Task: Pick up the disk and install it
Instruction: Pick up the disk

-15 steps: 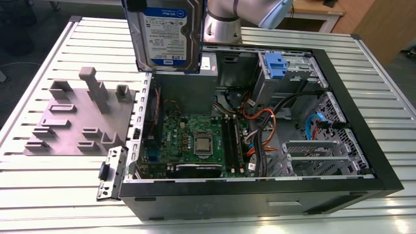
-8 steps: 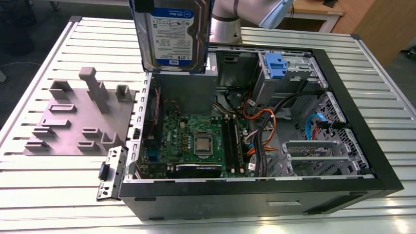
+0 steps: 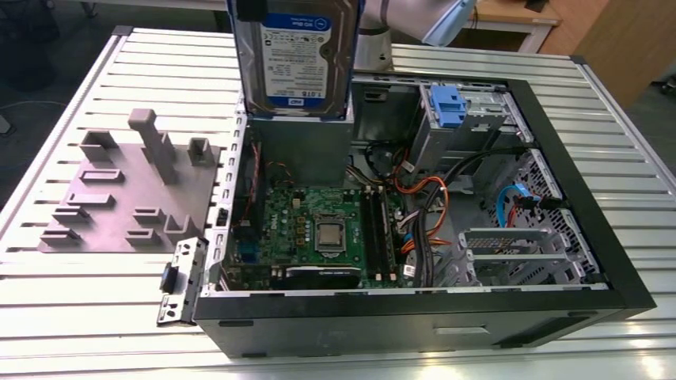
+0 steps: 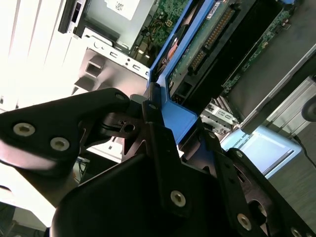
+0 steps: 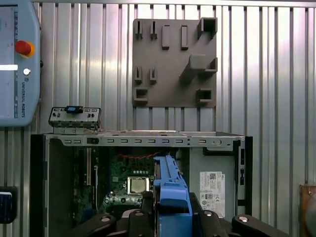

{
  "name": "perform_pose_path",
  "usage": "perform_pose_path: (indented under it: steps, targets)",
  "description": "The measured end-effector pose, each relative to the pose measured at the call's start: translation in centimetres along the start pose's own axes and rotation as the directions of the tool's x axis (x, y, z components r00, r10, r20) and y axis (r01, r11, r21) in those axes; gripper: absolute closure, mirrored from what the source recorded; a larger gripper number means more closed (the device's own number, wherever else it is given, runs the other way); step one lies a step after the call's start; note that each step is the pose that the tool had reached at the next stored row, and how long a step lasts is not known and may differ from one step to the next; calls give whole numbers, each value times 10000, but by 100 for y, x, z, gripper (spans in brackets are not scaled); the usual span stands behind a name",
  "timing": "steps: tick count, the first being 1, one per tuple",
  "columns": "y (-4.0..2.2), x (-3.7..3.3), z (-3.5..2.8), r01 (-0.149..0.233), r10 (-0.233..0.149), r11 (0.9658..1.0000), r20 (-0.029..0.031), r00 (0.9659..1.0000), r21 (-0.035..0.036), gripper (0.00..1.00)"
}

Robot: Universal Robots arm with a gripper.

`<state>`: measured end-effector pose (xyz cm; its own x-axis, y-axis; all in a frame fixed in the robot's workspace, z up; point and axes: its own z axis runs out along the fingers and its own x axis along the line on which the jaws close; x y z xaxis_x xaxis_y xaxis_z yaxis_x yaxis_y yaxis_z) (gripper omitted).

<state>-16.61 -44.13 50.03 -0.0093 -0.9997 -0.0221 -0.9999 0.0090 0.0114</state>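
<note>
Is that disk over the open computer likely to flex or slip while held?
The disk likely won't flex; its body looks like solid metal, so it is probably heavy for its size. The end effector clamps its smooth blue plastic frame, so it might slip a little.

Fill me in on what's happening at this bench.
The arm's gripper is shut on the blue frame of the disk, holding it upright above the open computer case. The disk is not yet seated inside. The grey slotted tray lies on the table beside the case, at the exterior view's left.
</note>
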Motion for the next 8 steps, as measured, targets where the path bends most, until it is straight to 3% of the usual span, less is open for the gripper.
perform_pose_path:
  steps: [8]
  targets:
    - [-109,-1,-1,-1,1,10000,0,10000,0,64]
